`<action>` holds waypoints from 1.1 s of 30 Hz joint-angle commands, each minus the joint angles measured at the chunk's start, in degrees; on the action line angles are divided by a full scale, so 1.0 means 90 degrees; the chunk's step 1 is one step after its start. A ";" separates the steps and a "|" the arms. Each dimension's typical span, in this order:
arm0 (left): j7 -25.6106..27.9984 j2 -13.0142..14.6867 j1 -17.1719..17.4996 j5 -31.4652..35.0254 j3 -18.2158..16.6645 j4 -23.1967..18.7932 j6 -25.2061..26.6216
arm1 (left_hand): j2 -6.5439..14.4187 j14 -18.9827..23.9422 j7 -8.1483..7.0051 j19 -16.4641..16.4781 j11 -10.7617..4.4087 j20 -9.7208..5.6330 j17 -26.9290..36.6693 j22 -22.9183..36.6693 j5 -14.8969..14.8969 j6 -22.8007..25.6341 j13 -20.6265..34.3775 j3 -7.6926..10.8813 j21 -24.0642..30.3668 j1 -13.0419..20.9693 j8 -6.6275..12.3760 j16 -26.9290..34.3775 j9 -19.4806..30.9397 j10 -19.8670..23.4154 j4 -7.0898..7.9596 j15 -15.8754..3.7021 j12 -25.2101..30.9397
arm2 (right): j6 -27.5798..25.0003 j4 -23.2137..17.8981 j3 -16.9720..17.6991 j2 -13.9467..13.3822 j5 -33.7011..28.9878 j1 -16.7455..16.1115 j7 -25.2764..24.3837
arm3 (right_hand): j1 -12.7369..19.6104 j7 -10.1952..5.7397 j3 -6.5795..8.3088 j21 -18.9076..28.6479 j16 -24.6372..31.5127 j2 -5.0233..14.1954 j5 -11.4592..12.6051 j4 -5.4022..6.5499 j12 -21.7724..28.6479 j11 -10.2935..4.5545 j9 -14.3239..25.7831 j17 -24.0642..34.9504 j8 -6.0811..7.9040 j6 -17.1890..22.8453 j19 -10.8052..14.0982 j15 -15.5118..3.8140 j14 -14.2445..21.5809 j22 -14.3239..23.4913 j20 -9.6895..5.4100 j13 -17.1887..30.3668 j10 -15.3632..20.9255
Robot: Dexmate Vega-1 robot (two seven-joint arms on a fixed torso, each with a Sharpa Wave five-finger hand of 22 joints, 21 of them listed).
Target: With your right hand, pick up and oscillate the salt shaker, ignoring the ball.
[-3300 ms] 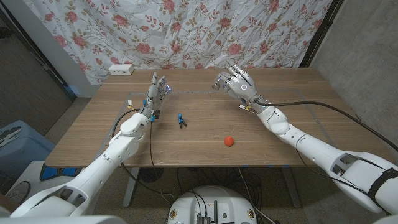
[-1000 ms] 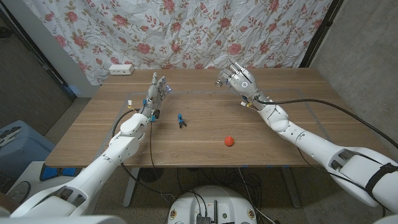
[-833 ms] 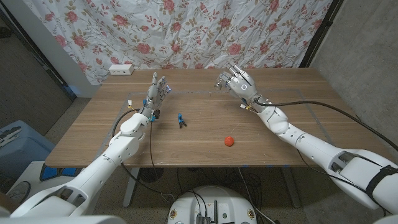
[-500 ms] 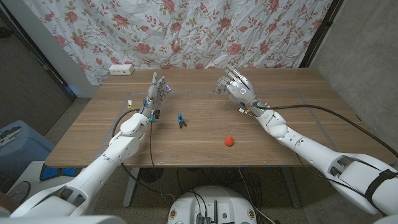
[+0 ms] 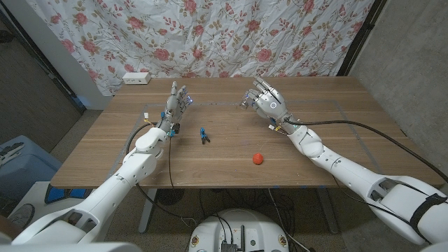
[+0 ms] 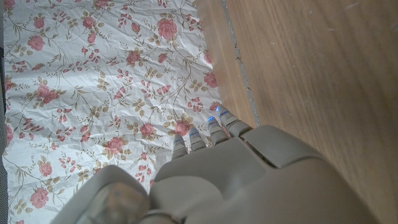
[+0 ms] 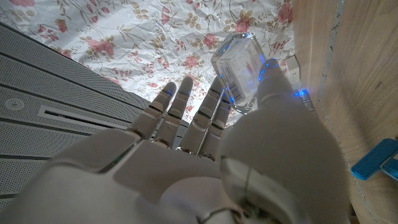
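Observation:
My right hand (image 5: 264,101) is raised above the far middle of the table and grips the clear glass salt shaker (image 5: 246,100). In the right wrist view the salt shaker (image 7: 241,70) sits between the thumb and the fingers (image 7: 186,109), clear of the table. The small red ball (image 5: 258,158) lies on the wood nearer the front edge, well below and apart from that hand. My left hand (image 5: 175,107) stands upright at the left, fingers apart, holding nothing; in the left wrist view the left hand (image 6: 249,168) points toward the flowered cloth.
A blue clip-like object (image 5: 204,134) lies between the two hands, its end also in the right wrist view (image 7: 376,162). A flowered curtain (image 5: 210,35) hangs behind the table, with a white power strip (image 5: 136,78) at the back left. The table's (image 5: 105,154) front half is bare wood.
My right hand with the salt shaker has swung slightly nearer and lower, after moving back and forth over the last seconds. The ball, the blue object and my left hand have stayed put.

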 commanded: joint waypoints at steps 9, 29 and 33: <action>0.0002 0.0000 0.0002 0.0000 0.0000 -0.0004 0.0000 | 0.0643 0.0008 -0.0066 0.0031 -0.0056 -0.0148 0.0038 0.0031 0.0050 0.0005 0.0023 -0.0012 0.0030 -0.0002 0.0028 0.0033 0.0039 0.0002 0.0039 -0.0679 0.0048 | -0.0404 -0.0026 0.0223 0.0175 -0.0075 0.0407 -0.0001 | 0.0410 -0.0165 -0.0012 0.0022 0.0026 0.0442 -0.0001 0.0045 0.0019 -0.0015 0.0089 0.0016 0.0057 0.0179 -0.0013 -0.0942 -0.0014 0.0025 -0.0081 0.0026 0.0043; -0.0001 0.0001 0.0002 -0.0002 -0.0001 -0.0002 -0.0001 | 0.0643 0.0006 -0.0063 0.0029 -0.0036 -0.0152 0.0038 0.0031 0.0050 0.0002 0.0023 -0.0012 0.0029 -0.0002 0.0026 0.0032 0.0039 0.0006 0.0040 -0.0673 0.0050 | -0.0789 -0.0178 0.0291 0.0078 -0.0110 0.0646 -0.0001 | 0.0449 -0.0165 -0.0024 0.0016 0.0018 0.0441 -0.0009 0.0038 0.0027 -0.0016 0.0103 0.0013 0.0085 0.0176 -0.0031 -0.0948 -0.0002 0.0025 -0.0076 0.0036 0.0062; -0.0001 0.0002 0.0002 -0.0001 -0.0001 -0.0002 -0.0002 | 0.0643 0.0004 -0.0062 0.0028 -0.0039 -0.0152 0.0038 0.0031 0.0050 0.0000 0.0023 -0.0012 0.0029 -0.0001 0.0025 0.0032 0.0039 0.0006 0.0039 -0.0672 0.0050 | -0.0773 -0.0143 0.0364 0.0119 -0.0085 0.0654 -0.0001 | 0.0446 -0.0165 -0.0028 0.0015 0.0019 0.0448 -0.0011 0.0046 0.0025 -0.0016 0.0105 0.0013 0.0089 0.0175 -0.0035 -0.0941 0.0001 0.0025 -0.0072 0.0036 0.0060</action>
